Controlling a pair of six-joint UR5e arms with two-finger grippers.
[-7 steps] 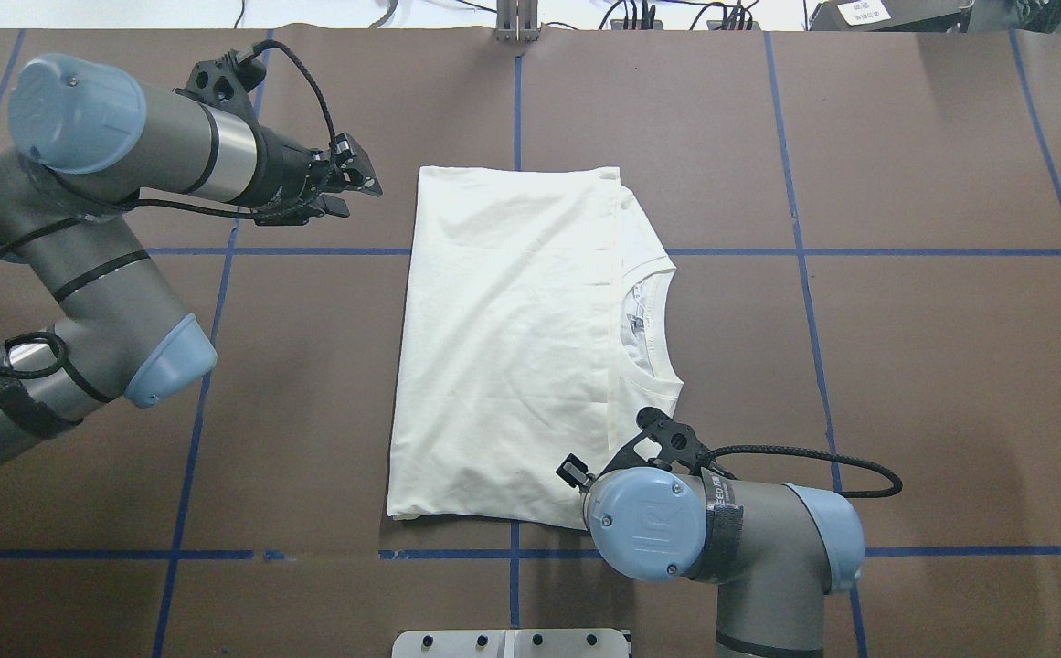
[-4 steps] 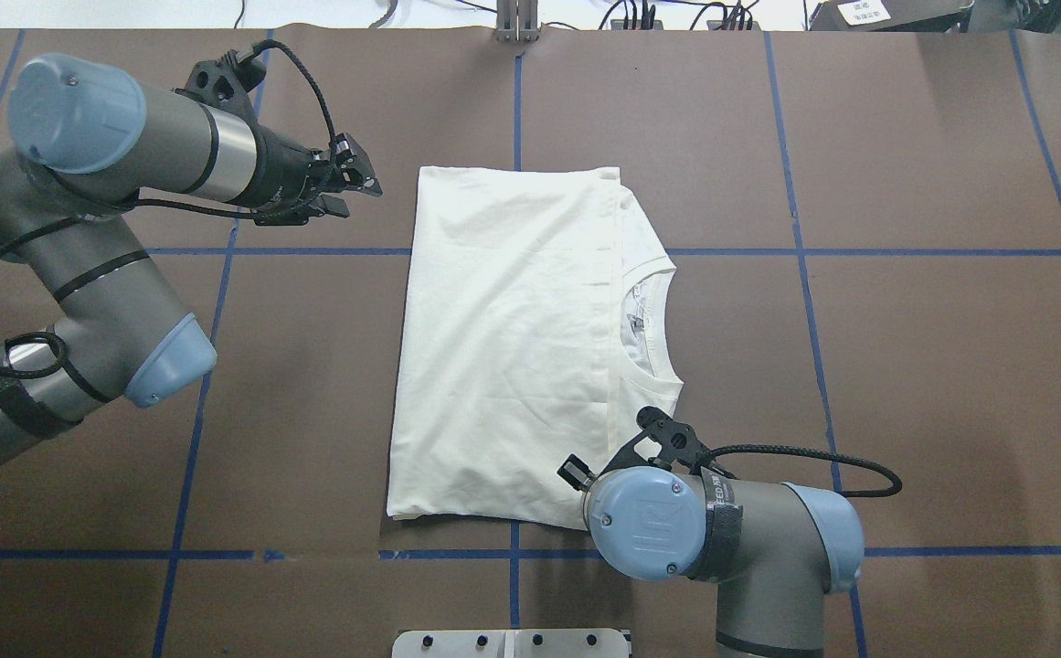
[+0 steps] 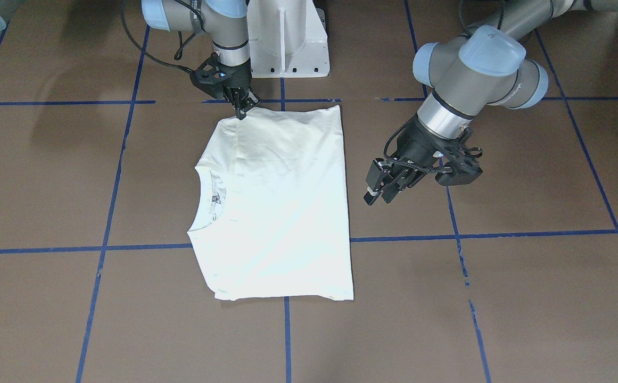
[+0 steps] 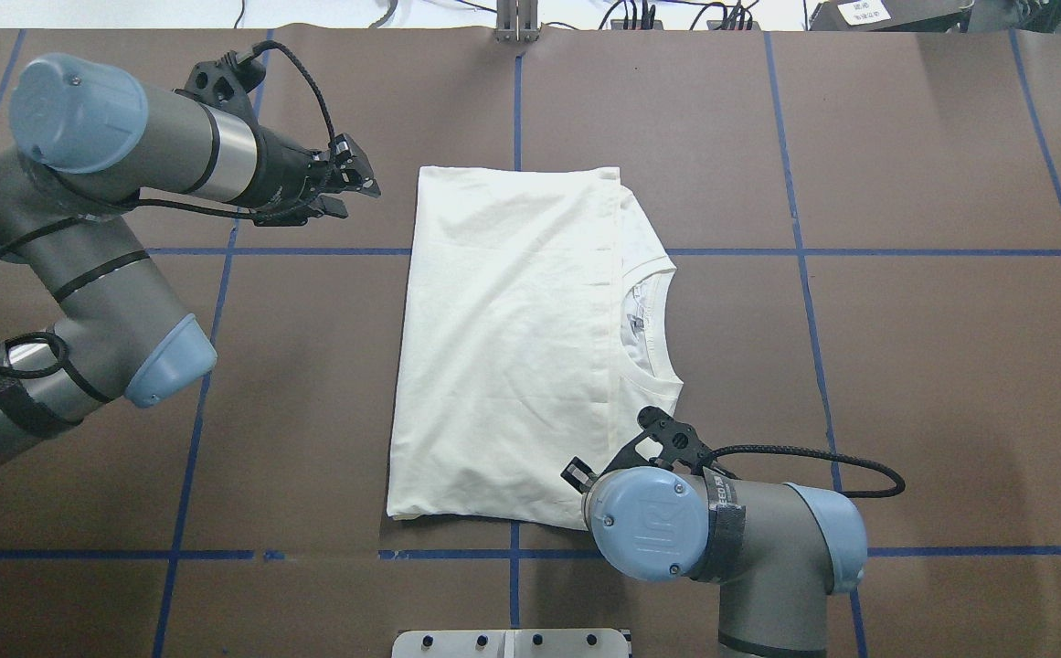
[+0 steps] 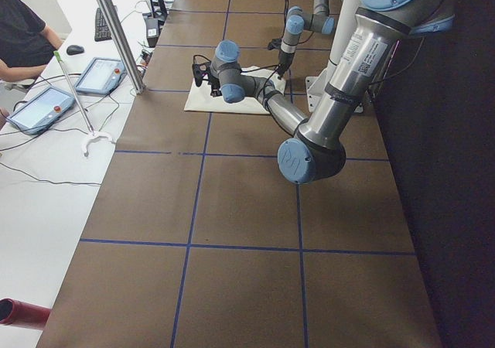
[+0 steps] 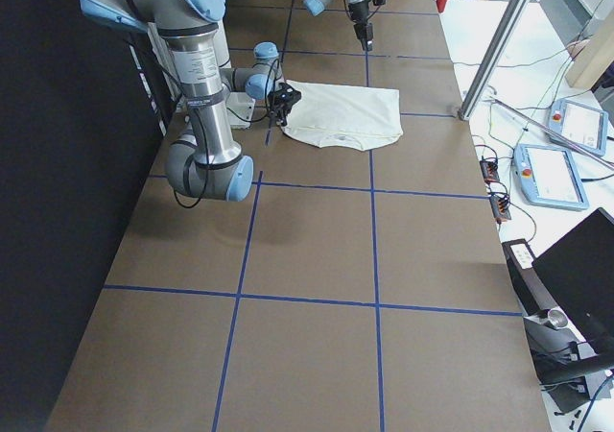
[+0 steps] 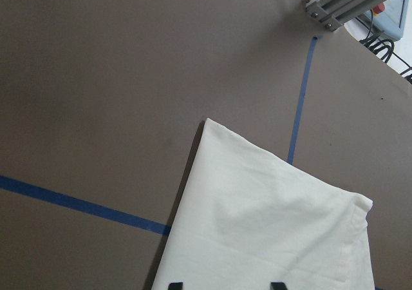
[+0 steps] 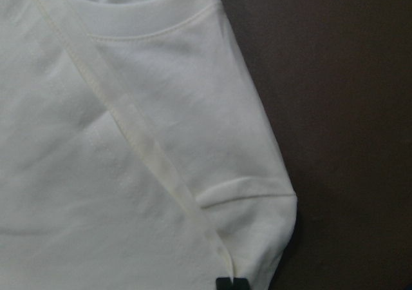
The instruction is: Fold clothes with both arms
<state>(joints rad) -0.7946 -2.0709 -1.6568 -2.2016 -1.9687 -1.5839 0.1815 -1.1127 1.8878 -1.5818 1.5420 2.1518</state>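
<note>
Barely shifted, our black right gripper (image 3: 241, 111) nips the cream-white cloth T-shirt (image 3: 287, 213) beneath it, our black left gripper (image 3: 378, 197) gapes, and lifting unreleased could unfold it.

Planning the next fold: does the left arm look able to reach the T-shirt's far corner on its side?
Probably yes. The left gripper hangs open beside that corner of the T-shirt, raised a little, with only bare table between them and nothing lying on the cloth there.

The T-shirt (image 4: 503, 347) is cream-white, the table (image 4: 914, 384) brown with a blue tape grid (image 4: 950, 252).
</note>
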